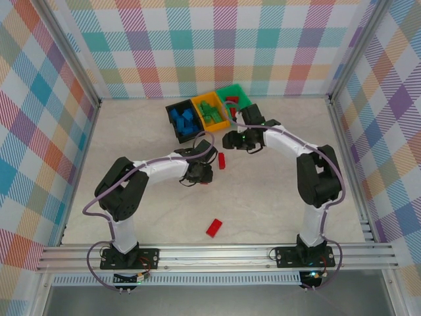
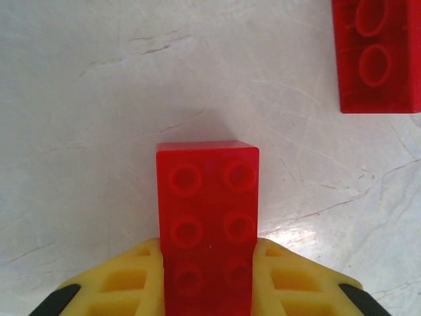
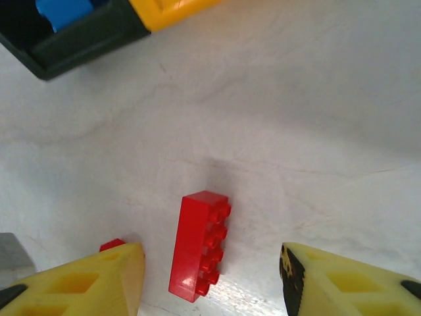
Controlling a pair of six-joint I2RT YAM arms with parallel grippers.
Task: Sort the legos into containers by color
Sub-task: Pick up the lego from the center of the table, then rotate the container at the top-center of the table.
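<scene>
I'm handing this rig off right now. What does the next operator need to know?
Left gripper: shut on a red brick.
Right gripper: open over a second red brick lying on its side.
Done: blue bricks in the black bin, green bricks in the orange-yellow bin, some reds in the green bin.
Left: those two reds and a third red brick nearer the arm bases.
</scene>
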